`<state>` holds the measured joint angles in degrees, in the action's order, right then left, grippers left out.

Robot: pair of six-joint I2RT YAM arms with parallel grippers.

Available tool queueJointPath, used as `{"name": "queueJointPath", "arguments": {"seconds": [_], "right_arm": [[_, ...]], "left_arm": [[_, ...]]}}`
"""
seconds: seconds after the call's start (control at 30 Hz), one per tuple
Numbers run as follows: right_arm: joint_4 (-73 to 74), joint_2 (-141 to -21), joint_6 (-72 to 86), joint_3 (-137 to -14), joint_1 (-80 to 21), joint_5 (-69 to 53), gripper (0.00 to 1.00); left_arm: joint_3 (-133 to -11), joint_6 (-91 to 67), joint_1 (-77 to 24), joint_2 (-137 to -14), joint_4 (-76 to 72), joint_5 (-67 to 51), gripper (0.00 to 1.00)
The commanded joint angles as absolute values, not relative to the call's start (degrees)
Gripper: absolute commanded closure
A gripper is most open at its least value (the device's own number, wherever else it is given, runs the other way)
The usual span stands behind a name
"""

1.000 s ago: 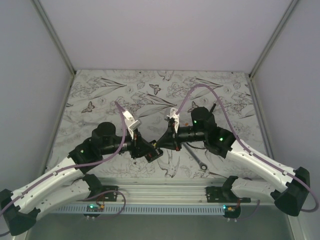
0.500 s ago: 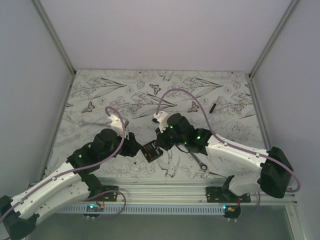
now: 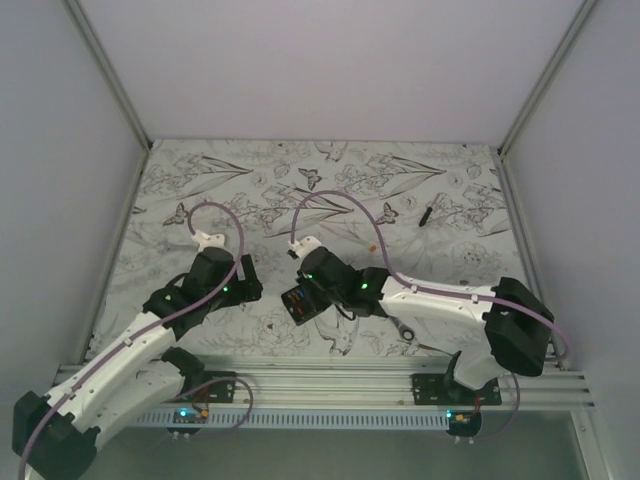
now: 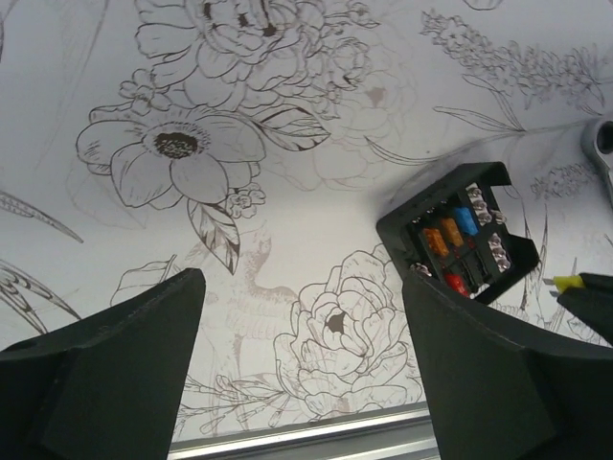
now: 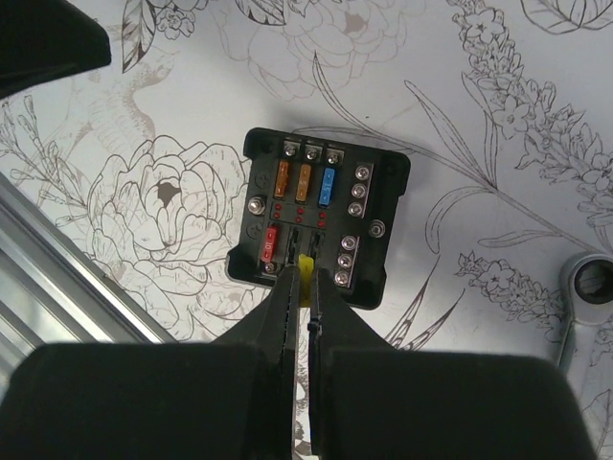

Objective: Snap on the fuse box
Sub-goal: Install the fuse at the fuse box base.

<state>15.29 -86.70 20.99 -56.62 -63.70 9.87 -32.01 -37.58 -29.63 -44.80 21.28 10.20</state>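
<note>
The fuse box (image 3: 300, 302) is a small black square box lying open side up on the flowered mat near the front rail. Orange, blue and red fuses show inside the fuse box (image 5: 319, 216). My right gripper (image 5: 303, 275) hangs just over the box's near edge, shut on a small yellow fuse (image 5: 305, 266). In the top view the right gripper (image 3: 305, 288) covers part of the box. My left gripper (image 4: 302, 287) stands open and holds nothing. It sits to the left of the fuse box (image 4: 458, 235), apart from it.
A silver wrench (image 3: 400, 322) lies on the mat right of the box, partly under my right arm. A thin black stick (image 3: 426, 214) rests at the back right. The aluminium rail (image 3: 330, 375) runs along the near edge, close to the box.
My left gripper has opened, let go of the yellow fuse and drawn back to the left. The right arm has swung left and down over the box with the yellow fuse.
</note>
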Motion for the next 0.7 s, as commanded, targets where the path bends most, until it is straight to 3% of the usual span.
{"name": "queueJointPath", "arguments": {"seconds": [0.0,0.13,0.67], "right_arm": [[15.03,-88.75,24.4,-59.46,-65.97,14.67,1.0],[14.94,-91.48,26.31,-60.09,-67.44,17.0,1.0],[13.78,-96.74,29.41,-59.86,-69.72,21.59,1.0]], "left_arm": [[-31.2,-40.56,-27.15,-45.62,23.97,9.73,0.1],[-31.46,-41.28,-25.37,-46.68,24.57,8.82,0.01],[-31.46,-42.26,-21.5,-49.13,24.83,5.41,0.0]]}}
